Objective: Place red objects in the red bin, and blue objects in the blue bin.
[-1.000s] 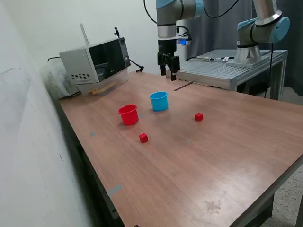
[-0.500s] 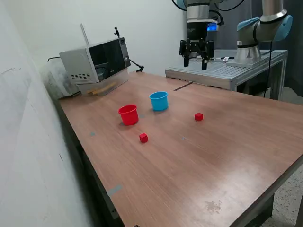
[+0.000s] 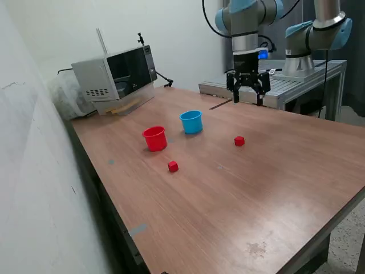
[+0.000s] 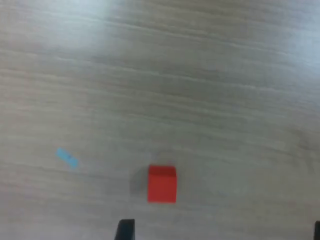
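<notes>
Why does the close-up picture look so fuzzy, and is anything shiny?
In the wrist view the red cube and the table grain look soft and blurry, with a pale glare patch near one corner. In the exterior view things are sharper: the red cup and blue cup show clearly, and light glints off the tabletop.

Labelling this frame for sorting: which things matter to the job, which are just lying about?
Job: red cube, second red cube, red cup, light-blue cup, open gripper.
Lying about: microwave, blue tape scrap.
</notes>
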Controlling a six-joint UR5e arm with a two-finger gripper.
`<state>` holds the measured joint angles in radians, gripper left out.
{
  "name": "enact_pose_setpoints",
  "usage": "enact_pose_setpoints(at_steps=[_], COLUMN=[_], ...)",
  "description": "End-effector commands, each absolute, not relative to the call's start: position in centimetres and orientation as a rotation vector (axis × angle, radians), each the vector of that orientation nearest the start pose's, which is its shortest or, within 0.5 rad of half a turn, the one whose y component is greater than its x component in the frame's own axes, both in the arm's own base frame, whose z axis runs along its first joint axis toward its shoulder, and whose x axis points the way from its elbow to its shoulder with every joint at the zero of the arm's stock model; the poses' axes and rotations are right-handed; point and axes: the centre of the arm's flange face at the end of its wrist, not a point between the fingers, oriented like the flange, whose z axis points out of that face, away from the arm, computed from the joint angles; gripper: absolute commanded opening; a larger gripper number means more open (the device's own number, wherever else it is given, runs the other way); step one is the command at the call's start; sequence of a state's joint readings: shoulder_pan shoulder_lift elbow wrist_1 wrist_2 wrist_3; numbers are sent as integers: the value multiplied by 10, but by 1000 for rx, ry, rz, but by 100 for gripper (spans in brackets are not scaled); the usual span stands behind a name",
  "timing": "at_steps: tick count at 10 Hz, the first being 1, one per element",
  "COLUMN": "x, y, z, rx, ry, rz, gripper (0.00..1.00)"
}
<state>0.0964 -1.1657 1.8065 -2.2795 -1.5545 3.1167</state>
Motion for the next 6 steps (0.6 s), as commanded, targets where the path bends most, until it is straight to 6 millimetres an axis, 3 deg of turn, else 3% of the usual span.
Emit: enact_pose_setpoints(at_steps=[1, 6], x=[-582, -609], y=[-191, -187], z=[176, 131], rx=[-2378, -2370], ry=[2102, 2108], rz=[9, 6], gripper=[100, 100])
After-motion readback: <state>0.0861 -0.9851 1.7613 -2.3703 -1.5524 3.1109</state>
